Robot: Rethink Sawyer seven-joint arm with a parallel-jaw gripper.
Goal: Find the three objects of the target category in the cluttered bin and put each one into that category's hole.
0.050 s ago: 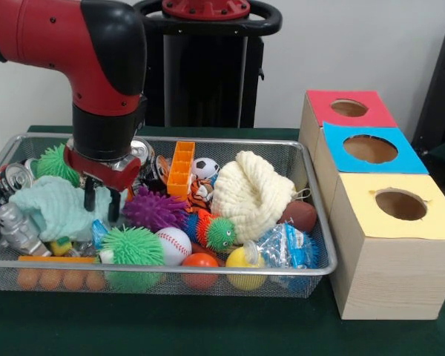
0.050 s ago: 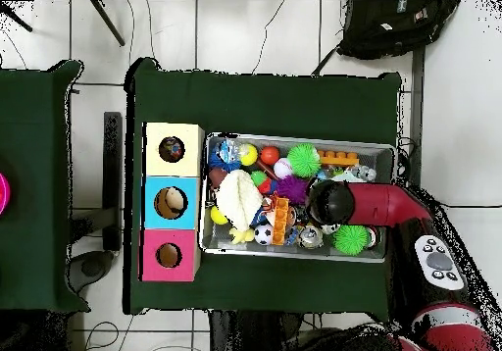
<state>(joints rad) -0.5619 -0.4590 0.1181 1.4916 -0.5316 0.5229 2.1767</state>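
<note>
From the front, the gripper [image 1: 102, 202] hangs over the mint cloth [image 1: 55, 208] at the basket's [image 1: 315, 215] left, fingers [image 1: 90, 197] parted and empty. Overhead, the arm [image 2: 377, 205] covers it; balls fill the basket.

In the front view, the wire bin [image 1: 315, 215] is sitting on the table [image 1: 156, 326], with 3 boxes [image 1: 386, 245] standing in a row just to its right, each with 1 hole on top. Inside the bin, a knitted hat [image 1: 252, 194] is lying right of centre, a football [image 1: 300, 216] just right of it, a baseball [image 1: 173, 245] near the front wall, and a folded cloth [image 1: 55, 208] at the left. The gripper [image 1: 102, 205] is hanging over that cloth's right edge.
</note>
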